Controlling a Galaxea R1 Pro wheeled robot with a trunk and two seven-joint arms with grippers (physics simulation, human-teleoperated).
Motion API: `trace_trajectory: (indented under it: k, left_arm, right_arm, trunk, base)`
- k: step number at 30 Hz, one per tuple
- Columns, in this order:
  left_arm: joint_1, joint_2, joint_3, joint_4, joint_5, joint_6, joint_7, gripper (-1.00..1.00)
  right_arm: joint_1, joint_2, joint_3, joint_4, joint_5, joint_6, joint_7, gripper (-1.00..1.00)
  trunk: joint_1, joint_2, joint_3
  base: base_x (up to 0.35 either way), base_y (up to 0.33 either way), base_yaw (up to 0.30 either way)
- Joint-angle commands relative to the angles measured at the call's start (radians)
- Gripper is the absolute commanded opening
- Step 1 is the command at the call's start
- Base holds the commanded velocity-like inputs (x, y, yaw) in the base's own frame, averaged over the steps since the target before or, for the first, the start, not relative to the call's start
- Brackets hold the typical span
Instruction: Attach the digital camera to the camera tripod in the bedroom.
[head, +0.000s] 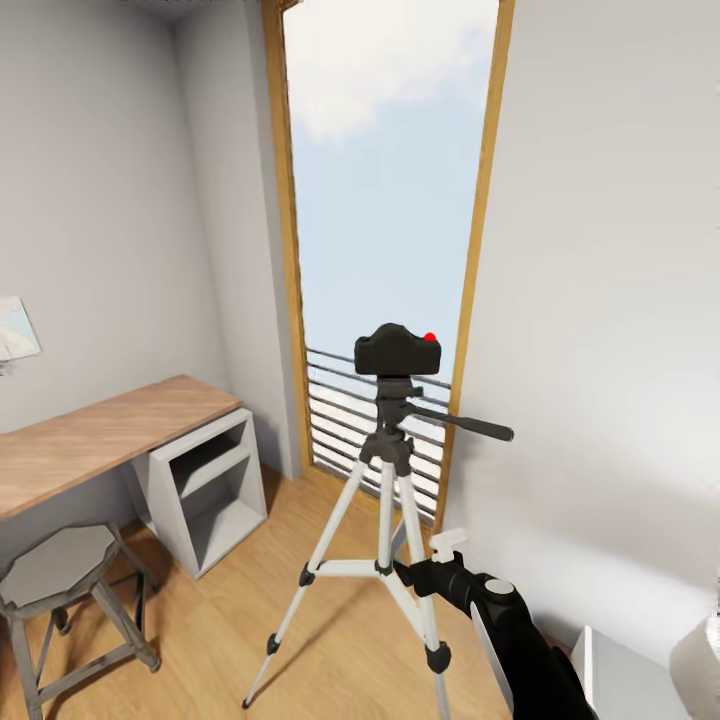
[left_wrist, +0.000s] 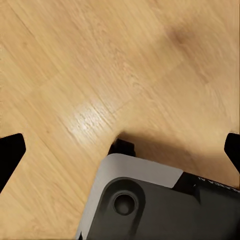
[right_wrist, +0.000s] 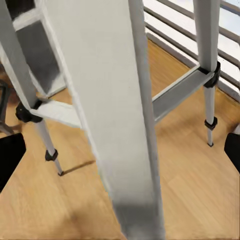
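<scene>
Glossy black arm (head: 520, 630), white trim

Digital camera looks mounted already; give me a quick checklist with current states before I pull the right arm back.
1. Digital camera on the head of the camera tripod: ok, it sits upright on top, red dot up.
2. Locked to the mount: cannot tell, the joint is too small to see.
3. Tripod standing: ok, its legs are spread with feet on the wood floor.
4. Right gripper free of load: ok, its fingers are spread and hold nothing.
5. Clearance for withdrawal: not ok, a tripod leg stands very close in front of the right wrist camera.
6. Left gripper: ok, open, over bare floor.
</scene>
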Motion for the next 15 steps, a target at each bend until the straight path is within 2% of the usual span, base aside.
trace_trajectory:
  k: [1, 15]
  left_arm:
    - [-0.001, 0.000, -0.008, 0.001, 0.009, -0.003, -0.002, 1.00]
    - [-0.001, 0.001, -0.008, 0.001, 0.008, -0.002, -0.002, 1.00]
  right_arm:
    - [-0.001, 0.000, -0.002, -0.002, 0.010, 0.004, 0.006, 1.00]
    - [-0.001, 0.000, -0.005, -0.002, 0.009, 0.004, 0.005, 1.00]
  trunk:
    - [0.000, -0.001, -0.002]
    - [0.000, -0.001, -0.002]
  base:
    - [-0.286, 0.000, 0.000]
    - [-0.284, 0.000, 0.000]
